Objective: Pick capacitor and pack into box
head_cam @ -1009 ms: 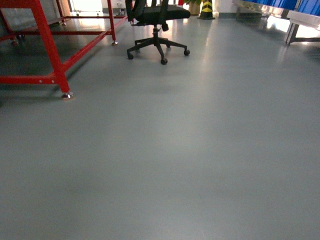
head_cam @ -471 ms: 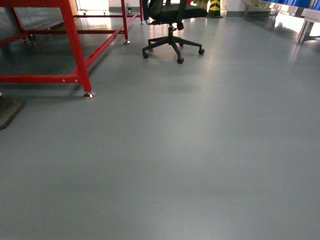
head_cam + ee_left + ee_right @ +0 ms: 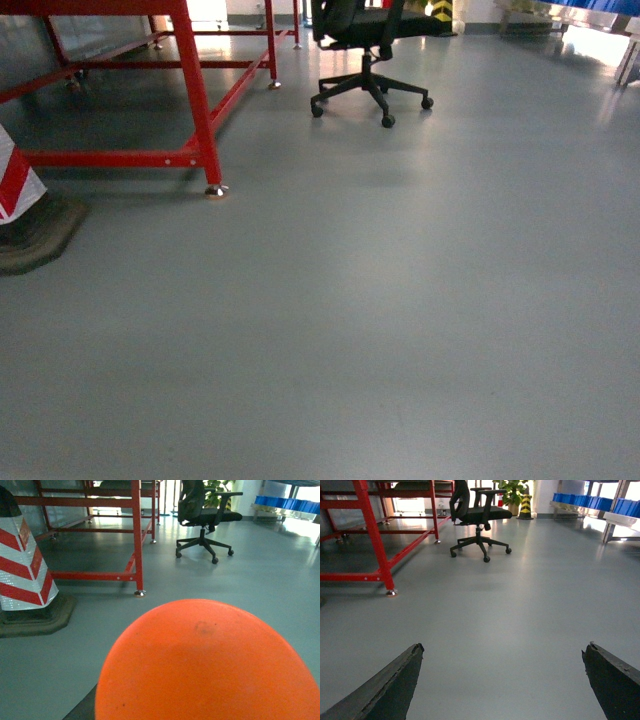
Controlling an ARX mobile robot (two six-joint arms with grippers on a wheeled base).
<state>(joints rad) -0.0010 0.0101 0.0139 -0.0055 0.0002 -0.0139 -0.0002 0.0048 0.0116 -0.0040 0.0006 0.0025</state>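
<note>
A large smooth orange rounded object, apparently the capacitor (image 3: 210, 665), fills the lower half of the left wrist view, right against the camera. It covers my left gripper (image 3: 200, 702), which looks shut on it. Only a dark sliver of one finger (image 3: 82, 709) shows at its lower left. In the right wrist view my right gripper (image 3: 504, 650) is open over bare grey floor, its two dark fingers wide apart and holding nothing. The box is out of view. Neither gripper shows in the head view.
A red steel frame (image 3: 200, 110) stands at the left, with a red-and-white striped cone (image 3: 20, 195) on a dark base beside it. A black office chair (image 3: 370, 45) stands ahead. Blue bins (image 3: 580, 501) on a rack are at the far right, and a yellow-black bollard (image 3: 526, 502) stands behind the chair.
The head view has swung left, so the red frame and the chair have slid to the right. The striped cone has come into view at the left edge.
</note>
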